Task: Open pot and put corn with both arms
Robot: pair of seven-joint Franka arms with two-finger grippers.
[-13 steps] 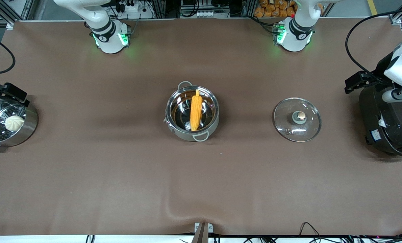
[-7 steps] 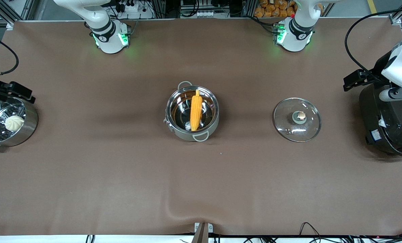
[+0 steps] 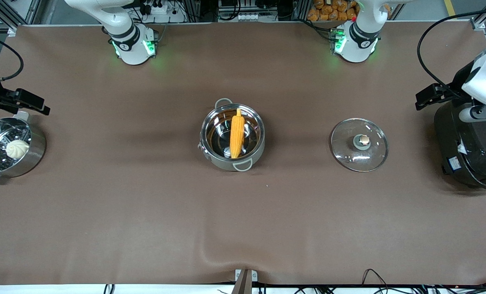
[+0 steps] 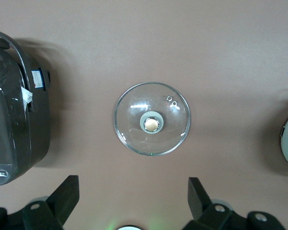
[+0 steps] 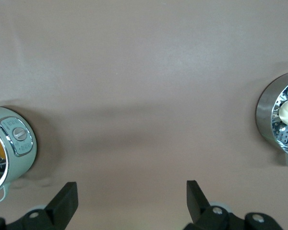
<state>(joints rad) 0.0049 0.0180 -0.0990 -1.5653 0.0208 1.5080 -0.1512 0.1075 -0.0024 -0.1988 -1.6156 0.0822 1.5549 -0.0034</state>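
The steel pot (image 3: 232, 137) stands open in the middle of the table with the yellow-orange corn (image 3: 237, 132) lying inside it. Its glass lid (image 3: 359, 144) with the coppery knob lies flat on the table toward the left arm's end; it also shows in the left wrist view (image 4: 152, 119). My left gripper (image 4: 133, 184) is open and empty, high over the table beside the lid. My right gripper (image 5: 131, 189) is open and empty, high over bare table between the pot (image 5: 12, 143) and the steamer.
A steel steamer pot (image 3: 34, 153) with a white bun (image 3: 17, 148) stands at the right arm's end. A large black rice cooker (image 3: 467, 151) stands at the left arm's end. The brown table cover bulges slightly at the near edge.
The right arm's hand has drawn away from over the steamer pot toward the arms' bases. The left arm's hand has barely shifted. Pot, corn and lid have not moved.
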